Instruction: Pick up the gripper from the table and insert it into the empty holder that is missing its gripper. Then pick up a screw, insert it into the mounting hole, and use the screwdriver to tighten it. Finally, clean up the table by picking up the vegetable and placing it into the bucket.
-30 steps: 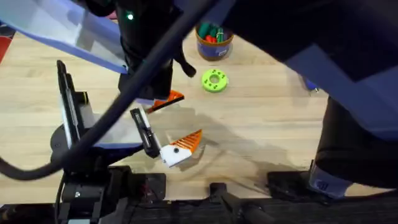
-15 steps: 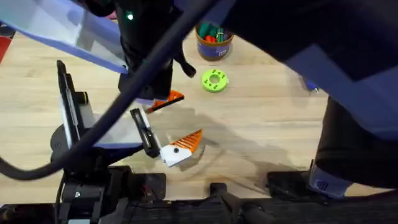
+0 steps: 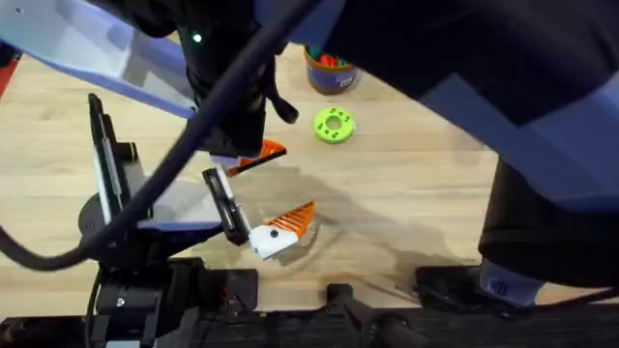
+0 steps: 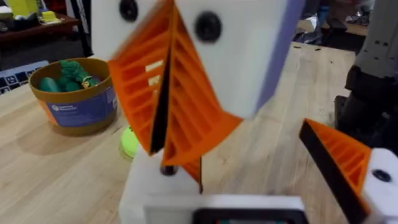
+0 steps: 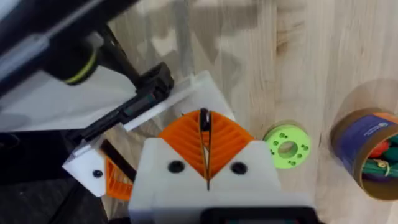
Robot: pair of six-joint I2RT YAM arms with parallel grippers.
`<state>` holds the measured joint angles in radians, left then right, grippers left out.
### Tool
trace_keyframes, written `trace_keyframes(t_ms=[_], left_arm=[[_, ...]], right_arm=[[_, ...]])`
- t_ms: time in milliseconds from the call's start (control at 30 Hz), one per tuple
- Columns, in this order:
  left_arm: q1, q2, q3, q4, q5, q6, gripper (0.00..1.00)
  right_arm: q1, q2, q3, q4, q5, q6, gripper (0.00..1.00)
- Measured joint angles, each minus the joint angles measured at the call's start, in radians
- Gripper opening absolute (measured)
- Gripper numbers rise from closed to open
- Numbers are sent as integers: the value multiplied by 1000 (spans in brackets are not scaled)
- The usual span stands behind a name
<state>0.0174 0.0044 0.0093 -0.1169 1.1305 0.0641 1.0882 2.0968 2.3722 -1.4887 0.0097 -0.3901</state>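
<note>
My left gripper (image 4: pixel 165 106) is wide open, its orange ribbed pads spread apart with nothing between them. Its orange tip (image 3: pixel 261 155) pokes out from under the dark arm in the overhead view. High above the table my right gripper (image 5: pixel 204 146) is shut, also holding nothing. The bucket (image 3: pixel 329 70) (image 4: pixel 78 102) (image 5: pixel 367 155) stands at the back, blue-sided with an orange rim, and green vegetable pieces (image 4: pixel 68 73) lie inside it. The loose gripper, the holder and the screwdriver are hidden by the arms or out of view.
A lime-green disc (image 3: pixel 334 126) (image 5: pixel 286 146) lies in front of the bucket. A white mount with an orange tip (image 3: pixel 285 230) (image 4: pixel 345 165) (image 5: pixel 109 177) sits at the end of a black rail (image 3: pixel 222 203). Both arms loom large and dark under the camera.
The right arm has shifted slightly, and it now covers more of the bucket. Nothing on the table has moved.
</note>
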Motion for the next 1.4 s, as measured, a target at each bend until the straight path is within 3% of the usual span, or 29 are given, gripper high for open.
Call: trace_keyframes(t_ms=[1400], left_arm=[[0,2,0,-2,2,-12,985]], right_arm=[[0,31,0,0,0,4,6]])
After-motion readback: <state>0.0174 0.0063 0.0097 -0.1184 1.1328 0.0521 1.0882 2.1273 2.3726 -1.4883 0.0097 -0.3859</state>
